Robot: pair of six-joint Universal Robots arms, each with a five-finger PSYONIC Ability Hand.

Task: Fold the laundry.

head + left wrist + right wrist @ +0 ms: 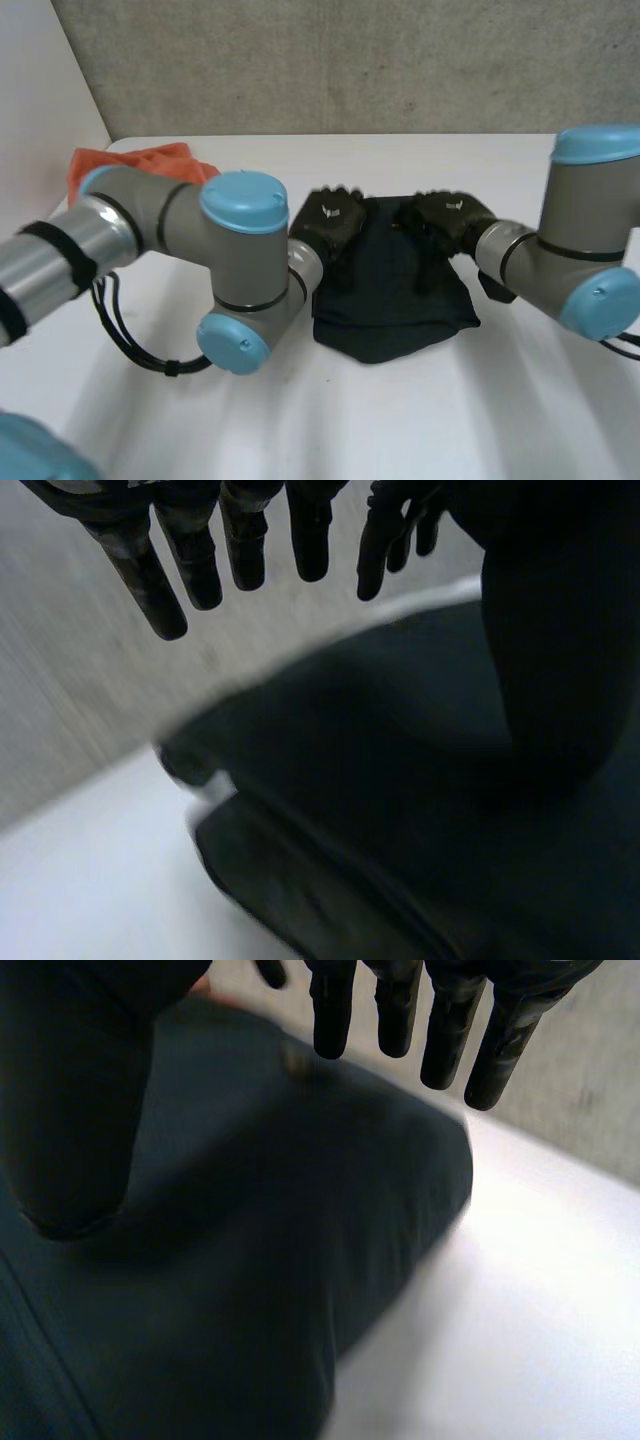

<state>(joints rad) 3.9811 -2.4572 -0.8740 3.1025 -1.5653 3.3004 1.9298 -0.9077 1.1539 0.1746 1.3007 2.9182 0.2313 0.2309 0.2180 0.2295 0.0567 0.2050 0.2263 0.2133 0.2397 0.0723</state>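
Left robot hand [335,222]: fingers [200,565] straight and spread, holding nothing. It is placed over the far left part of the dark blue cloth [395,305]. Contact with the fabric cannot be told.

Right robot hand [447,218]: fingers [445,1035] likewise straight and apart, with nothing held. It is placed over the far right part of the same cloth, near the left robot hand but apart from it.

Dark blue cloth: one piece, lying flat in a compact, roughly square shape at mid-counter, between the two arms. Its near edge is rounded and free of both hands.

Orange cloth [130,162]: crumpled at the far left corner of the counter, well apart from the dark cloth, partly behind the left arm [150,225].

Counter [450,420]: white, bearing both cloths.

Wall [350,60]: grey, beyond the far edge.
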